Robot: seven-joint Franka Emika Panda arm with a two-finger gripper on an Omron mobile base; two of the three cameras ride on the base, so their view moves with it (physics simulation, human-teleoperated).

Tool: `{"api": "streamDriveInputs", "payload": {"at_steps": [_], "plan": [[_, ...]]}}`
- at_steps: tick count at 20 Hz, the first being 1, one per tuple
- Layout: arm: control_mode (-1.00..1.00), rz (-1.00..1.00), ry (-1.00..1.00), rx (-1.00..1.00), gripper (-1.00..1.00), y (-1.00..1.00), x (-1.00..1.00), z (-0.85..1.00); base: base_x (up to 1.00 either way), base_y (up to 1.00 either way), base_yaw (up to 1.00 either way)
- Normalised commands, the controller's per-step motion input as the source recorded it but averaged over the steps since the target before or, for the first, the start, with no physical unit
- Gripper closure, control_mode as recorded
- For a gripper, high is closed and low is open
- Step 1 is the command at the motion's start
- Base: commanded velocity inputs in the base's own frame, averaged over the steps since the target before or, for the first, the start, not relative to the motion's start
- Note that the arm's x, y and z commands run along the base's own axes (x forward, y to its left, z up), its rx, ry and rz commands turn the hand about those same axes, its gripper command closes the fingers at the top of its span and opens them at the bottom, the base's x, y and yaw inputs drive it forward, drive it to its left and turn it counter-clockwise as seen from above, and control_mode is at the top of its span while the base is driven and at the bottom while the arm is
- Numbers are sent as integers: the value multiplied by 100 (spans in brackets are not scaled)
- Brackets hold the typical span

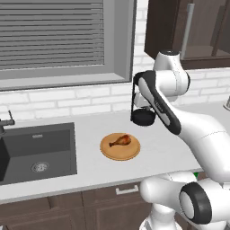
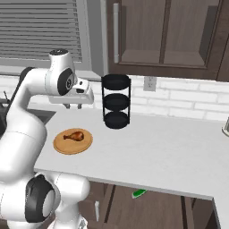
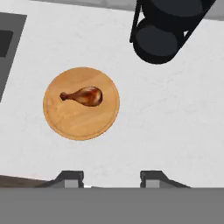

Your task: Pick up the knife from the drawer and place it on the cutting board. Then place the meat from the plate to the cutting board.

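Note:
The round tan plate (image 1: 120, 148) (image 2: 73, 141) (image 3: 81, 103) lies on the white counter with the reddish-brown meat (image 1: 120, 140) (image 2: 74, 135) (image 3: 85, 96) on it. My gripper (image 2: 74, 106) (image 3: 112, 178) hangs high over the counter, above the plate's near side, looking straight down. It is open, its two fingertips (image 3: 72, 177) apart with nothing between them. Below the counter's front edge the green handle of the knife (image 2: 139, 193) (image 1: 196, 173) peeks out of the open drawer (image 2: 152, 203). The cutting board is out of view.
A black three-tier rack (image 2: 116, 102) (image 1: 143, 117) (image 3: 166, 30) stands by the brick wall just behind the plate. A dark sink (image 1: 38, 150) with a faucet (image 1: 5, 122) is set into the counter to the left. Dark wall cabinets (image 2: 170, 36) hang above.

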Motion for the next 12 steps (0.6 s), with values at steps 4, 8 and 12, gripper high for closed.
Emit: {"api": "streamDriveInputs", "payload": {"at_steps": [4,8,12], "plan": [[-100,0,1,0,-100,0,-32,0,0,0,0],[-100,0,0,5,-100,-4,-66,-5,0,0,0],[-100,0,3,1,-100,2,-58,-31,0,0,0]]}}
